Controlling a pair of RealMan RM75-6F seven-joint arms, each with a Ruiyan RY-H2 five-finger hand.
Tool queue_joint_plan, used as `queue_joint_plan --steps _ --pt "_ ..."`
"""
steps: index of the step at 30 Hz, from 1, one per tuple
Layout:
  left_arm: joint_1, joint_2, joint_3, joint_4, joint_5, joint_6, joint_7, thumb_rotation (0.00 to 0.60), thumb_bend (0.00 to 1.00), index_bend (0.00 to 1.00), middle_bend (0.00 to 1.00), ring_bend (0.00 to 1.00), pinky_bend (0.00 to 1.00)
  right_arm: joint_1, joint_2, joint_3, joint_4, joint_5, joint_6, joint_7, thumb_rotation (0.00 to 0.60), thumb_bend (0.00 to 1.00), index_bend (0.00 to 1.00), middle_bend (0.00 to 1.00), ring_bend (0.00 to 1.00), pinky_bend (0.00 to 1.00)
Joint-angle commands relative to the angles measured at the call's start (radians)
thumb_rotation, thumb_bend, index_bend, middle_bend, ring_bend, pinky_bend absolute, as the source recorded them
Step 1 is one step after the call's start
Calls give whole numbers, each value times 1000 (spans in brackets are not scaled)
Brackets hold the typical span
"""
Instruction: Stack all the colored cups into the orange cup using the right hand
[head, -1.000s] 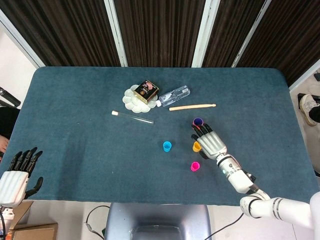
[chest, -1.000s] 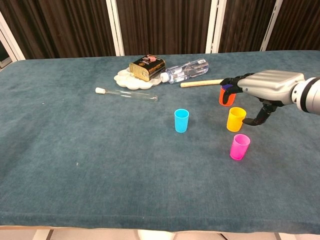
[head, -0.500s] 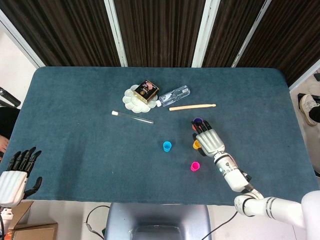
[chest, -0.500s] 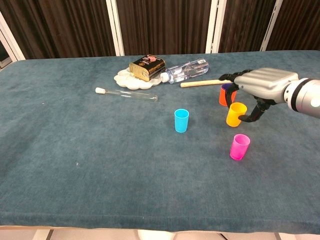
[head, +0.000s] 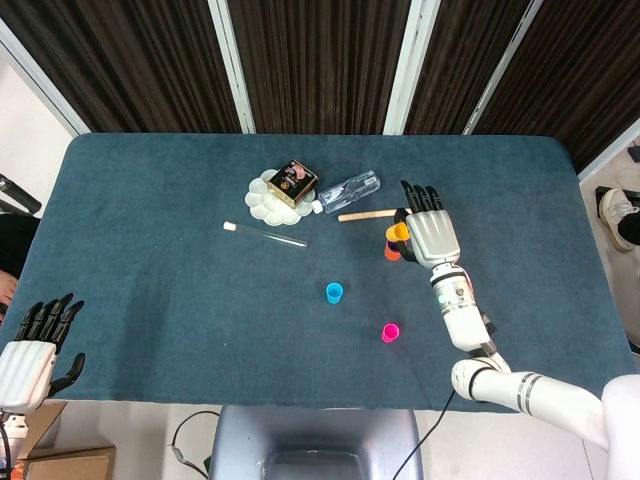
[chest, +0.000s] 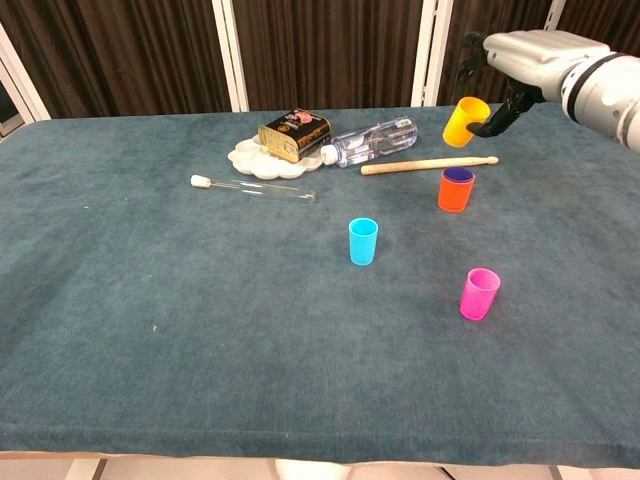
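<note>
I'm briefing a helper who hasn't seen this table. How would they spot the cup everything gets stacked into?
On the teal table, find the wooden stick beside the plastic bottle. Just in front stands the orange cup. Unlike the blue cup and pink cup, it shows a purple rim inside.

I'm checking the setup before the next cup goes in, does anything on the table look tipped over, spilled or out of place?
Nothing is spilled or damaged. The clear bottle and the glass tube lie on their sides. The yellow cup is tilted, but the right hand holds it in the air above the orange cup.
</note>
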Motion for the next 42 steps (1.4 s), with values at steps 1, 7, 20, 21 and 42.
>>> queue_joint_plan --steps 1,7,20,21,42 --pt "-1 1 0 0 -2 -4 -1 600 423 0 0 0 59 26 -30 14 59 66 -24 -43 600 453 646 77 0 0" --pt "-4 1 0 -1 -5 -9 1 600 422 0 0 0 59 38 -76 -3 135 79 -64 -28 600 454 646 77 0 0" --pt "-5 7 -2 -2 -13 -15 -10 600 423 0 0 0 59 56 -123 -26 191 108 -95 -69 600 454 545 72 0 0" --pt "-4 7 -2 -3 -12 -14 -10 600 423 0 0 0 59 57 -120 -27 188 121 -100 -82 600 453 508 65 0 0" --pt "-4 6 1 -6 -4 -9 -7 600 422 0 0 0 59 35 -46 -131 -141 -49 -119 -32 600 454 315 0 0 0"
